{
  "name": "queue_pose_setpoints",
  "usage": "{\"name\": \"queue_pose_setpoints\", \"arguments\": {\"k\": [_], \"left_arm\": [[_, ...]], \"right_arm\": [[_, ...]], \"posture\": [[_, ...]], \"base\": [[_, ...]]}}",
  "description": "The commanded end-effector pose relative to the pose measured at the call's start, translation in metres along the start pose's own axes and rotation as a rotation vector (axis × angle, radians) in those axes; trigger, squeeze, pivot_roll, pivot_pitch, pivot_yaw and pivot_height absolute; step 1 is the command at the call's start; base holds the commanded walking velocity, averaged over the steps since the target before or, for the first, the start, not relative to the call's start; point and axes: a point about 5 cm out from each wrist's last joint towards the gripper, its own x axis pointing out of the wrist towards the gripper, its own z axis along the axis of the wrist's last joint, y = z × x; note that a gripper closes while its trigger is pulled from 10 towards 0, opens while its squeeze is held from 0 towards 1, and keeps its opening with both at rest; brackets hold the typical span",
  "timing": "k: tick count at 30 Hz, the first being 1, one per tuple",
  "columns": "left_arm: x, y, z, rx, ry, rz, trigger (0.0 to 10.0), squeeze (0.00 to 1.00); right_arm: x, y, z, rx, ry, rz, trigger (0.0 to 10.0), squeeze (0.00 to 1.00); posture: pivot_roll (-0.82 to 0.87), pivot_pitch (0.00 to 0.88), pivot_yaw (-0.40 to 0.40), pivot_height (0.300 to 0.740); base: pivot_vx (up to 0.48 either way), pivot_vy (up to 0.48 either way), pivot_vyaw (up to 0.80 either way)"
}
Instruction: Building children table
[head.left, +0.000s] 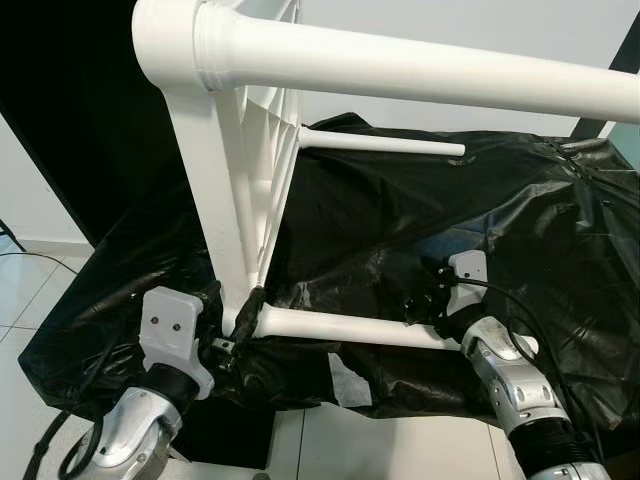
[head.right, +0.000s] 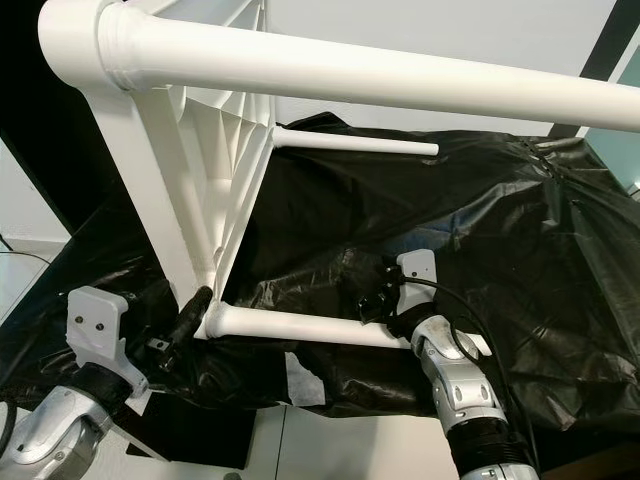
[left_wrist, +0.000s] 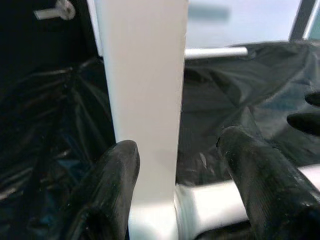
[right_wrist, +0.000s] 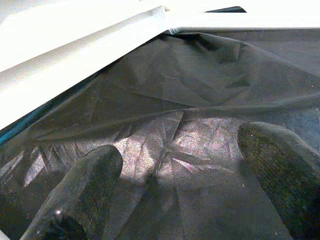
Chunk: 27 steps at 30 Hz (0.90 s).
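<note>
Clearly the white children table (head.left: 240, 180) stands tipped on its side on the surface under the black plastic sheet (head.left: 480, 230), near the front edge, with its legs pointing sideways. At the left, the left gripper (head.left: 238, 322) has its jaws around the tabletop rim at the corner where the lower leg (head.left: 350, 328) joins; the rim sits between the fingers (left_wrist: 112, 190), which look close to it but perhaps not pressing. At the right, the right gripper (head.left: 425, 292) is near the free end of this leg, jaws wide and holding nothing, over the sheet. I think the left should hold firmly while the right grips the leg squarely and turns without bending it
</note>
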Motion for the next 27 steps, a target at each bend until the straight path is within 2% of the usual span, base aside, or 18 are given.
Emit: {"name": "queue_pose_setpoints", "arguments": {"k": [1, 4, 7, 11, 12, 14, 15, 18, 25, 27], "left_arm": [[-0.01, -0.016, -0.002, -0.021, 0.047, -0.385, 10.0, 0.0], [-0.014, -0.018, -0.008, -0.037, 0.094, -0.425, 10.0, 0.0], [-0.014, -0.018, -0.008, -0.037, 0.094, -0.425, 10.0, 0.0], [-0.011, -0.026, -0.014, -0.095, 0.133, -0.485, 10.0, 0.0], [-0.01, -0.033, -0.017, -0.118, 0.158, -0.531, 10.0, 0.0], [-0.01, -0.035, -0.018, -0.122, 0.167, -0.544, 10.0, 0.0], [-0.009, -0.037, -0.02, -0.132, 0.174, -0.554, 10.0, 0.0], [-0.008, -0.04, -0.023, -0.144, 0.19, -0.573, 10.0, 0.0], [0.003, -0.037, -0.025, -0.136, 0.166, -0.532, 10.0, 0.0], [0.01, -0.033, -0.028, -0.126, 0.153, -0.5, 10.0, 0.0]], "right_arm": [[0.002, 0.001, -0.001, -0.015, 0.004, 0.007, 10.0, 0.0], [0.003, 0.003, 0.0, -0.025, -0.001, 0.01, 10.0, 0.0], [0.003, 0.003, 0.0, -0.025, -0.001, 0.01, 10.0, 0.0], [0.003, 0.007, 0.005, -0.062, -0.023, -0.016, 10.0, 0.0], [0.002, 0.007, 0.009, -0.127, -0.043, -0.068, 10.0, 0.0], [0.001, 0.006, 0.01, -0.162, -0.052, -0.094, 10.0, 0.0], [0.0, 0.005, 0.015, -0.222, -0.075, -0.139, 10.0, 0.0], [-0.004, 0.006, 0.027, -0.322, -0.144, -0.212, 10.0, 0.0], [-0.008, 0.018, 0.056, -0.348, -0.283, -0.242, 10.0, 0.0], [-0.01, 0.02, 0.069, -0.411, -0.331, -0.267, 10.0, 0.0]], "posture": [[0.11, 0.0, -0.025, 0.74], [0.11, 0.0, -0.023, 0.74], [0.11, 0.0, -0.023, 0.74], [0.09, 0.0, -0.016, 0.74], [0.08, 0.0, -0.014, 0.74], [0.08, 0.0, -0.014, 0.74], [0.07, 0.0, -0.011, 0.74], [0.06, 0.0, -0.007, 0.74], [0.04, 0.0, 0.0, 0.74], [0.03, 0.0, 0.001, 0.74]], "base": [[0.0, 0.0, 0.0], [0.0, 0.0, 0.0], [0.0, 0.0, 0.0], [0.0, 0.0, 0.0], [0.0, 0.0, 0.0], [0.0, 0.0, 0.0], [0.0, 0.0, 0.0], [0.0, 0.0, 0.0], [0.0, 0.0, 0.0], [0.0, 0.0, 0.0]]}}
